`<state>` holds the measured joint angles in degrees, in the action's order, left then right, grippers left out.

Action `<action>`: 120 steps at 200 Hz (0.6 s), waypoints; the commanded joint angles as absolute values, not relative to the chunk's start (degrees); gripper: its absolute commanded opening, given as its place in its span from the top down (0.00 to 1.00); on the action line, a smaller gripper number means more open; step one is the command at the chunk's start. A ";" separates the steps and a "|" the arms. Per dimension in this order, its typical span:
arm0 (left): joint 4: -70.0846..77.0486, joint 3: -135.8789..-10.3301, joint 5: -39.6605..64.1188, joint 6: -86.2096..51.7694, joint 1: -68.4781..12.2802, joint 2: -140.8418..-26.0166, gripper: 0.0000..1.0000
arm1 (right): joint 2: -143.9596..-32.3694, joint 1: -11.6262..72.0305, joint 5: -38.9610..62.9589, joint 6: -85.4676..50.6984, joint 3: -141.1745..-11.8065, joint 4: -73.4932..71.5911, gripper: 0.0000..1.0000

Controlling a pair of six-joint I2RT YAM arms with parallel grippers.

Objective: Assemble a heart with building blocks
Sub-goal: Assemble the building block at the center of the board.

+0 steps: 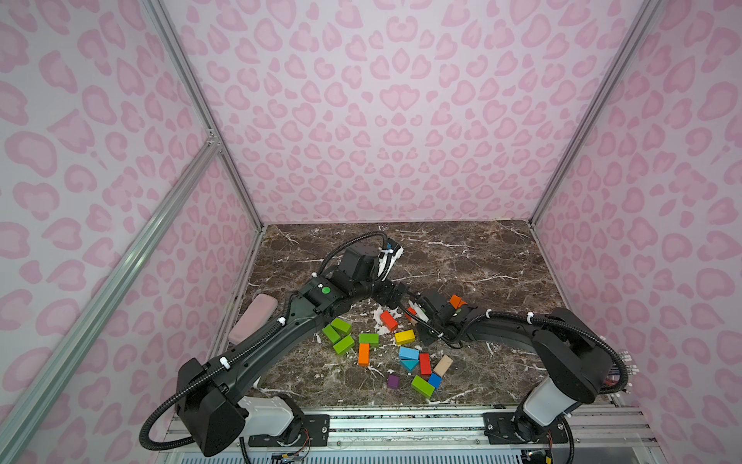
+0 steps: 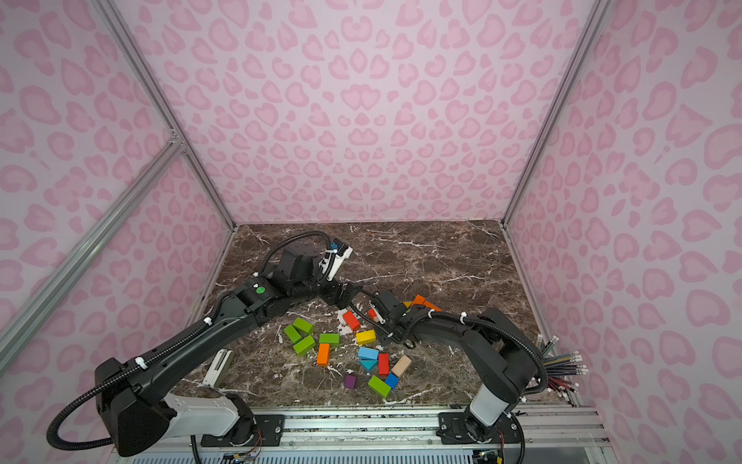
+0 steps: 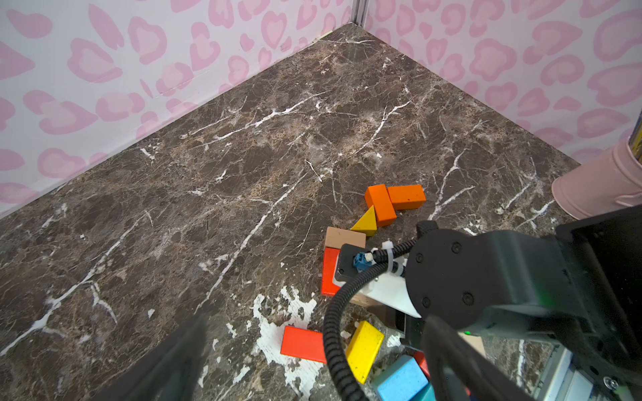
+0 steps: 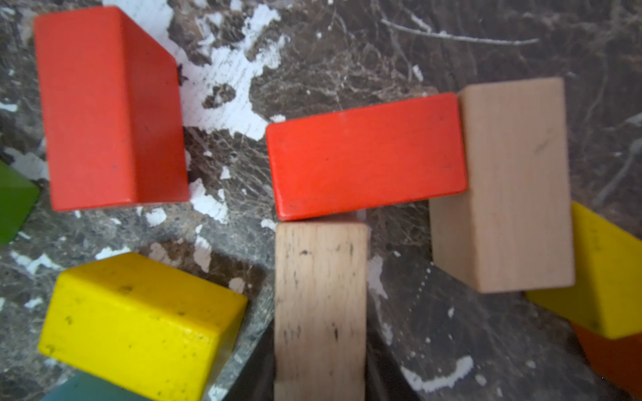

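Carefully now: the right gripper (image 4: 319, 378) seems clamped on a tan brick (image 4: 320, 305), its end right beside the flat red brick (image 4: 364, 156) on the marble tabletop (image 4: 451, 52); lower it square, release slowly. The left gripper (image 1: 393, 296) hovers wide open, empty.

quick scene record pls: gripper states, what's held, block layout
left gripper: open, empty
right gripper: shut on held tan block
held end: right beside the long side of the red block
placed chain: red block, second tan block, yellow prism, orange blocks, each touching the next
loose: green blocks and other colours scattered nearer the robot base
surface: marble table
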<state>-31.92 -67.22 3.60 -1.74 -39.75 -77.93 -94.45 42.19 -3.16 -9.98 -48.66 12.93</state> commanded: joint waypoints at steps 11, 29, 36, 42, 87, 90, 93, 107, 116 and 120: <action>-29.66 -67.24 3.50 -1.49 -39.70 -77.87 0.01 | -94.80 41.92 -2.90 -9.14 -48.95 13.96 0.64; -29.63 -67.16 3.69 -1.45 -39.63 -77.87 0.01 | -94.55 41.86 -3.16 -9.14 -49.08 14.15 0.60; -29.65 -67.24 3.71 -1.47 -39.62 -77.87 0.01 | -94.32 41.84 -3.01 -9.10 -49.12 14.07 0.58; -29.71 -67.23 3.73 -1.49 -39.64 -77.86 0.01 | -94.08 41.83 -2.88 -9.14 -49.06 14.06 0.57; -29.52 -67.19 4.18 -1.46 -39.64 -77.51 0.01 | -91.21 41.79 -1.85 -10.54 -48.16 14.19 0.42; -29.47 -67.15 4.23 -1.41 -39.64 -77.50 0.01 | -91.00 41.81 -1.88 -10.73 -48.00 14.22 0.41; -29.52 -67.16 4.29 -1.46 -39.64 -77.52 0.01 | -90.71 41.83 -1.84 -10.94 -47.85 14.24 0.41; -29.40 -67.15 4.66 -1.42 -39.64 -77.35 0.01 | -88.93 41.84 -1.59 -12.49 -46.71 14.24 0.38; -29.36 -67.15 4.89 -1.45 -39.62 -77.15 0.01 | -87.50 41.84 -1.27 -13.75 -45.67 14.07 0.37; -29.31 -67.15 5.07 -1.40 -39.64 -77.08 0.01 | -86.83 41.81 -1.11 -14.28 -45.17 14.06 0.36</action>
